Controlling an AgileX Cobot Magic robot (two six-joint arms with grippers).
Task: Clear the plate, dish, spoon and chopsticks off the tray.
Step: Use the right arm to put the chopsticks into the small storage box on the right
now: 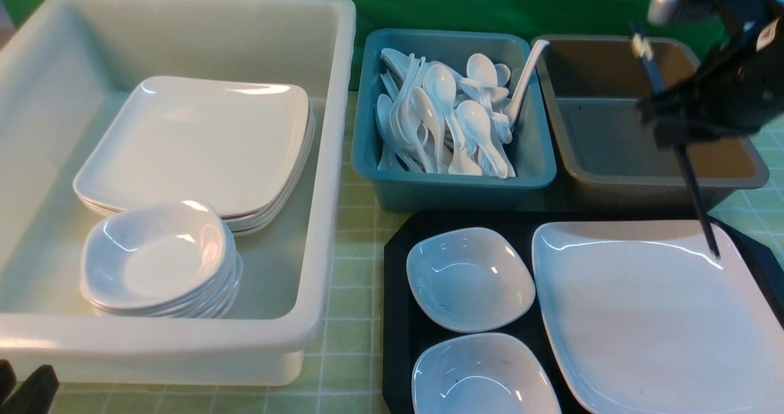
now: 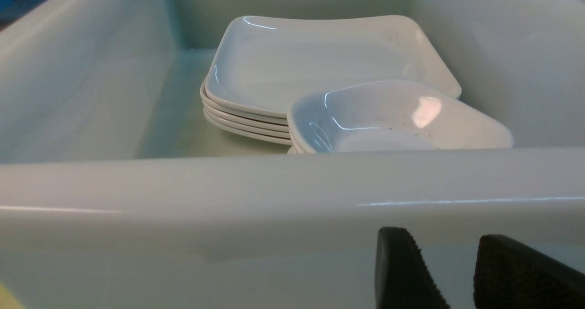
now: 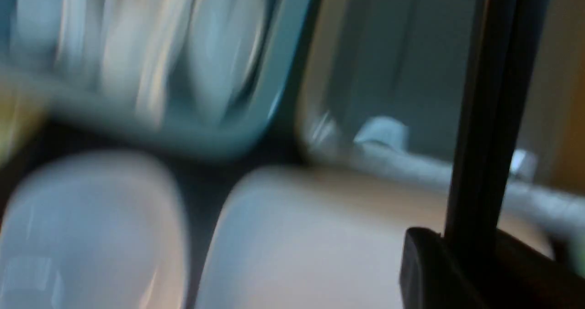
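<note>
My right gripper [image 1: 674,129] is shut on the black chopsticks [image 1: 698,199], which stand steeply with their thin tips over the far right corner of the white square plate [image 1: 643,322]. In the blurred right wrist view the chopsticks [image 3: 489,117] rise from the right gripper [image 3: 466,249]. The plate lies on the black tray [image 1: 397,340] beside two small white dishes [image 1: 468,276] [image 1: 481,377]. No spoon shows on the tray. At the near left, my left gripper [image 1: 24,389] [image 2: 443,236] is open and empty, in front of the white tub's wall.
A large white tub [image 1: 331,157] on the left holds stacked square plates [image 1: 202,144] and stacked small dishes [image 1: 159,261]. Behind the tray stand a teal bin [image 1: 453,187] with several white spoons and a ladle, and a brown bin [image 1: 612,181].
</note>
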